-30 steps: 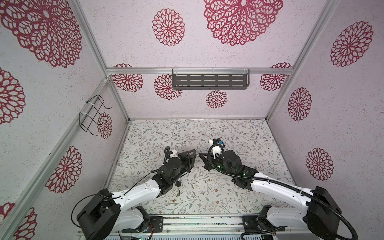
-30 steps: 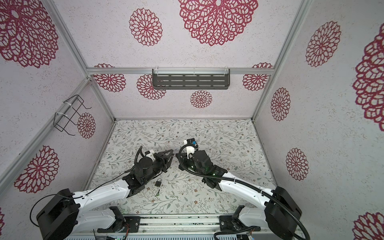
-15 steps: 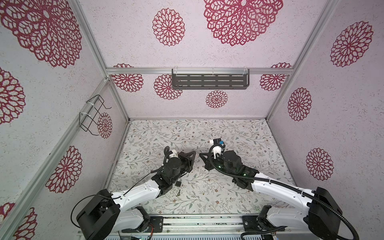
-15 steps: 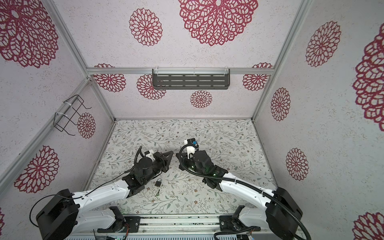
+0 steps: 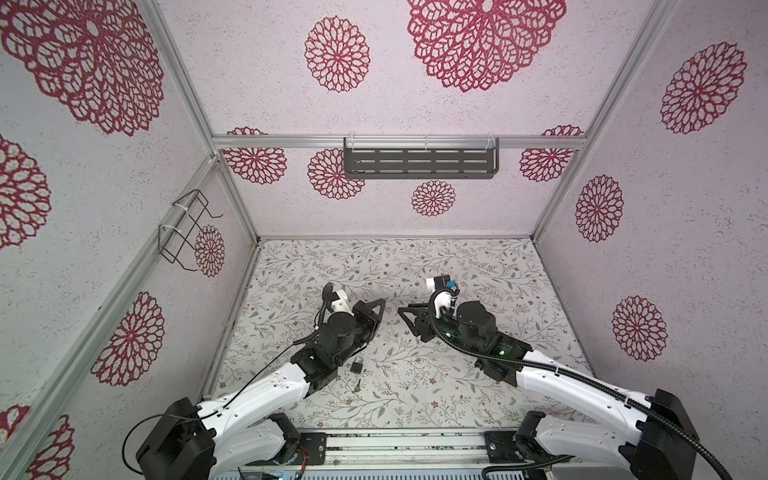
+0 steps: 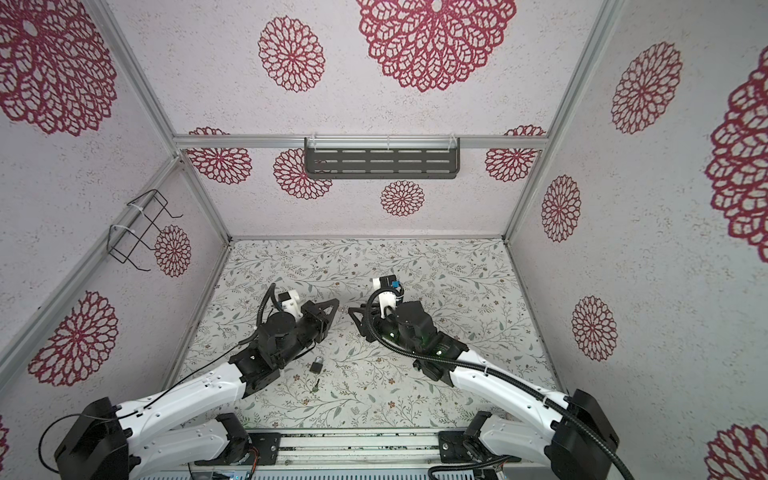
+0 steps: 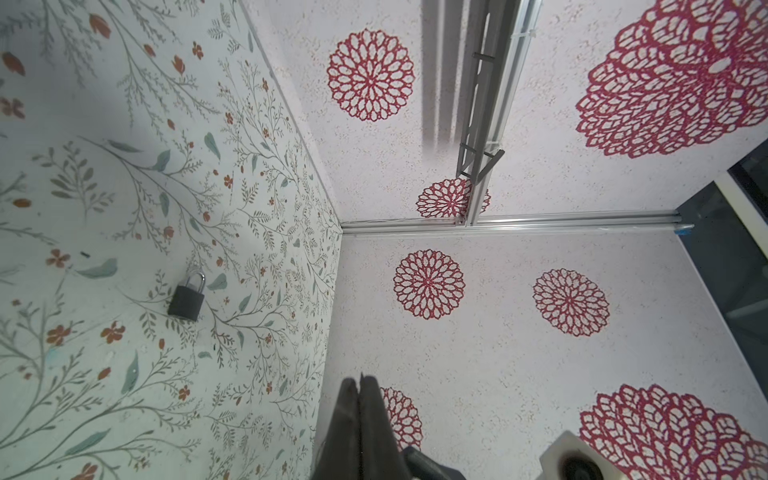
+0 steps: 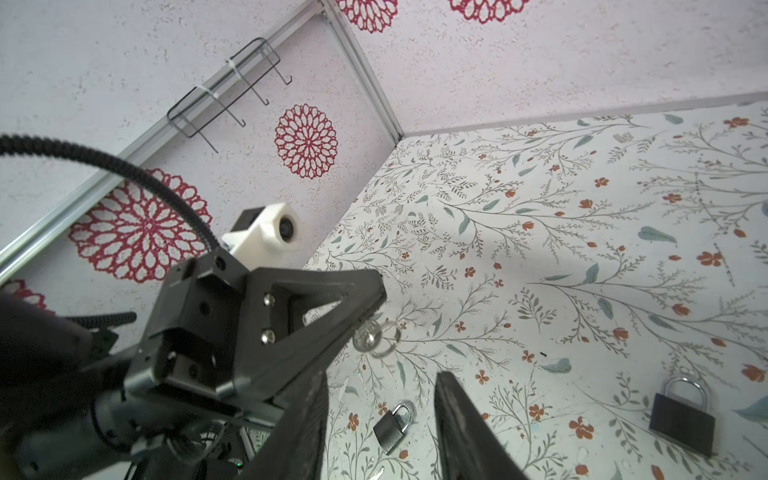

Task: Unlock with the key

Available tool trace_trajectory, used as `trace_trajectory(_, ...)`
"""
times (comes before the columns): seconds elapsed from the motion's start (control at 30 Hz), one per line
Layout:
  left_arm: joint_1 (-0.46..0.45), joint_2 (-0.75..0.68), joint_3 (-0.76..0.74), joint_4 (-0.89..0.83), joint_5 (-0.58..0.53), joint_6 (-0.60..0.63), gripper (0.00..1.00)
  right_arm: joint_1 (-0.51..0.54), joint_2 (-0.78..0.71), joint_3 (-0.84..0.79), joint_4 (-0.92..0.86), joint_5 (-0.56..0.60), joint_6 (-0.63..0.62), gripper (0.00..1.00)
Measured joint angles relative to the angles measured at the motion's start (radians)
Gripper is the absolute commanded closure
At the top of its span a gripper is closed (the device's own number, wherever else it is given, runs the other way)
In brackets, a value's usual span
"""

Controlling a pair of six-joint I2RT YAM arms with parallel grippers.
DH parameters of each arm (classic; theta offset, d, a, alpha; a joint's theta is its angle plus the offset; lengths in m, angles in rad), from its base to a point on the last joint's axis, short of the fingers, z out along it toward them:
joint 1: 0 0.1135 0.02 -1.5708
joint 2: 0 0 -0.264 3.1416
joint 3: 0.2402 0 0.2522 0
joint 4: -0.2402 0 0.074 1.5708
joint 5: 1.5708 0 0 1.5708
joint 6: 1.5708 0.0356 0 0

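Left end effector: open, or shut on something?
Shut on a key. The right wrist view shows the left end effector pinching it, ring dangling; in the left wrist view its fingers are pressed together.

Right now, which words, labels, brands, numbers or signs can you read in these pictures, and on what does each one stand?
No text can be read in any view.
One padlock: plain dark face, no lettering shows.
The second padlock: too small to tell.
The key held in the left pincer: any stamp on its head is too blurred to read.
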Motion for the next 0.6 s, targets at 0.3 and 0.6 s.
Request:
trace_trajectory(0.3,0.012,-0.087,0.029,-0.117,0.035,0.455,1.00,-0.106,-0.010,-0.020,0.088,-0.269,0.129,0.50)
trace_trajectory(0.6,0.013,-0.092,-0.016,0.035,0.174,0.669,1.00,-0.116,0.056,-0.048,0.281,-0.428,0.209,0.59)
